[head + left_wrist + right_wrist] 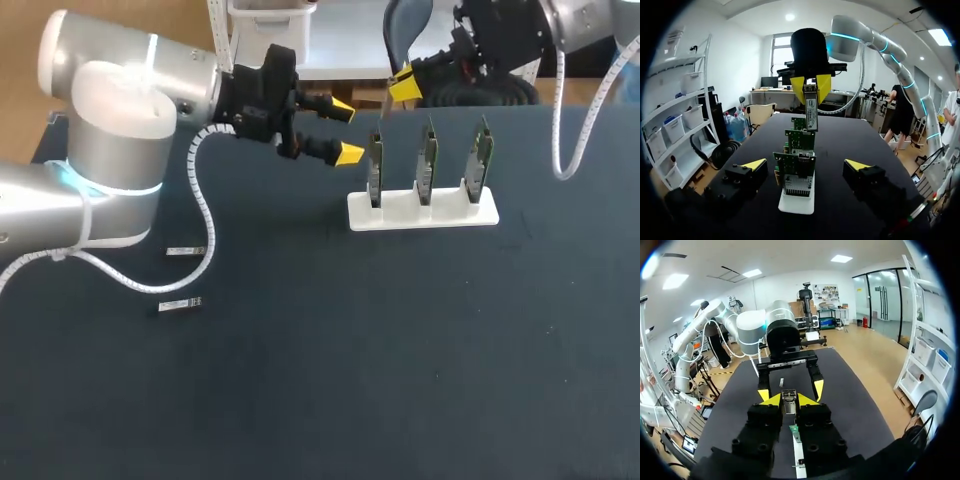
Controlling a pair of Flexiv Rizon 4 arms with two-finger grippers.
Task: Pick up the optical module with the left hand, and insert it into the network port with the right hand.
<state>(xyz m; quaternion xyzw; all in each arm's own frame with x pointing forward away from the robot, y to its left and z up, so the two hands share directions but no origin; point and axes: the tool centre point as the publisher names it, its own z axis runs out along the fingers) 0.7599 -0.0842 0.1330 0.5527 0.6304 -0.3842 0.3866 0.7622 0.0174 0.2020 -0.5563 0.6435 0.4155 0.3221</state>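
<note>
My right gripper [403, 86] is shut on a slim silver optical module [384, 104], which hangs upright above the leftmost of three green network boards [375, 170]. The boards stand in a white holder [422, 212]. In the left wrist view the right gripper [810, 89] holds the module [811, 107] over the row of boards [795, 172]. My left gripper [345, 131] is open and empty, level with the boards and just left of the module. In the right wrist view the module [788, 402] sits between my right gripper's [789, 400] yellow tips.
Two more optical modules lie flat on the dark table, one [185, 250] beside my left arm's cable and one [180, 305] nearer the front. My left arm's white coiled cable [205, 215] hangs over the table's left part.
</note>
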